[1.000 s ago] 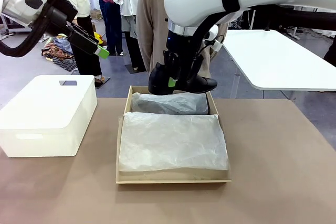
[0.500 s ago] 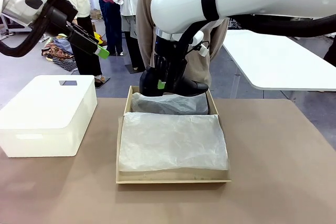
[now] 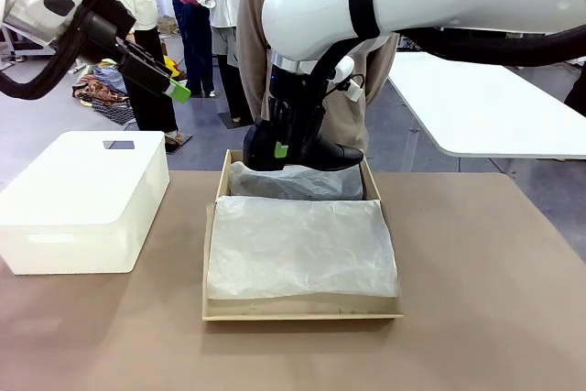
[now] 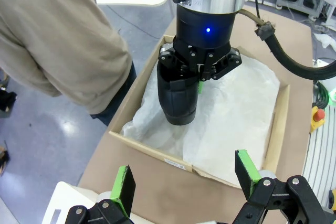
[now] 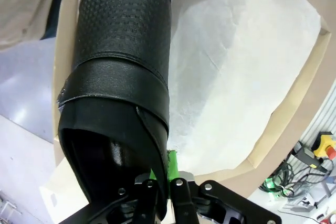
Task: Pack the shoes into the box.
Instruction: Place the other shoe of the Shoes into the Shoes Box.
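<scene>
A robot lab hall: white worktables [image 3: 494, 107], grey floor [image 3: 41, 130], a clothes heap [image 3: 101, 91], people [image 3: 197, 6] standing about.

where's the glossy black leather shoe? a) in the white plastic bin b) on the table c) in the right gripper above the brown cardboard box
c: the right gripper is shut on the glossy black leather shoe, held above the far end of the brown cardboard box.

A glossy black leather shoe [image 3: 331, 153] hangs level just above the far end of the box, toe to the right, heel collar pinched in the right gripper [image 3: 282, 148]. The brown cardboard shoebox [image 3: 302, 307] lies open mid-table [image 3: 476, 318], lined with crumpled white tissue paper [image 3: 302, 244].
</scene>
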`<state>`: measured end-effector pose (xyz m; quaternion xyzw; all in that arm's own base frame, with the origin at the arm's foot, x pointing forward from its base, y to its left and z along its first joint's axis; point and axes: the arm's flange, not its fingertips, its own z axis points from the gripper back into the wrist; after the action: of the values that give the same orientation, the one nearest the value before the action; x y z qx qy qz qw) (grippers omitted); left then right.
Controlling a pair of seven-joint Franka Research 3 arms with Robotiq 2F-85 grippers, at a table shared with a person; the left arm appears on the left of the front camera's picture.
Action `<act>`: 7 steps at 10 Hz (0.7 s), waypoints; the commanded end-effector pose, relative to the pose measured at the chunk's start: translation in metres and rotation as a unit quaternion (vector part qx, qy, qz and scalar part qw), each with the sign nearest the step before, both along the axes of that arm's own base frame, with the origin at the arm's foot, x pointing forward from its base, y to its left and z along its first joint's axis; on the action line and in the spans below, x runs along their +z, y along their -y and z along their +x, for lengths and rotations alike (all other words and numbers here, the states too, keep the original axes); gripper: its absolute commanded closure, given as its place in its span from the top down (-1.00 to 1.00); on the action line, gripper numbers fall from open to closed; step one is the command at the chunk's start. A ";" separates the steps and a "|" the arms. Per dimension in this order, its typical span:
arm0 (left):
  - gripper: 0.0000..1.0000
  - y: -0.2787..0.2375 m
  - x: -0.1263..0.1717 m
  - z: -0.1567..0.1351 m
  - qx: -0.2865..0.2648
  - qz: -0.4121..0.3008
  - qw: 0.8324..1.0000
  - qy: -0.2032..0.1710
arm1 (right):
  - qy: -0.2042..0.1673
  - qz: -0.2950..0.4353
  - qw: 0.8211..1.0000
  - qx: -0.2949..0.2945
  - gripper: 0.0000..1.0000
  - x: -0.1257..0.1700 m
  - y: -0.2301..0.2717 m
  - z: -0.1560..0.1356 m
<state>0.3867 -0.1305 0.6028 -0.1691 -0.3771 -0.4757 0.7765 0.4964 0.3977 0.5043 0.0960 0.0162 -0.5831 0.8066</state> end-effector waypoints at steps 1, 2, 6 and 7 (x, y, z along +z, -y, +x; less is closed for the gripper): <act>1.00 -0.002 -0.003 0.000 -0.011 -0.007 1.000 0.005 | -0.004 0.021 0.998 -0.053 -1.00 -0.002 -0.004 0.001; 1.00 -0.002 -0.003 0.000 -0.011 -0.007 1.000 0.005 | -0.004 0.016 0.998 -0.067 -1.00 -0.006 -0.008 0.001; 1.00 -0.002 -0.003 0.000 -0.011 -0.007 1.000 0.005 | -0.011 -0.004 0.995 -0.103 -1.00 -0.018 -0.023 0.005; 1.00 -0.002 -0.003 0.000 -0.011 -0.007 1.000 0.005 | -0.014 -0.010 0.994 -0.106 -1.00 -0.020 -0.026 0.004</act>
<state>0.3867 -0.1305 0.6028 -0.1691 -0.3771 -0.4756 0.7765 0.4963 0.4156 0.4772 0.0818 0.0314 -0.6532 0.7521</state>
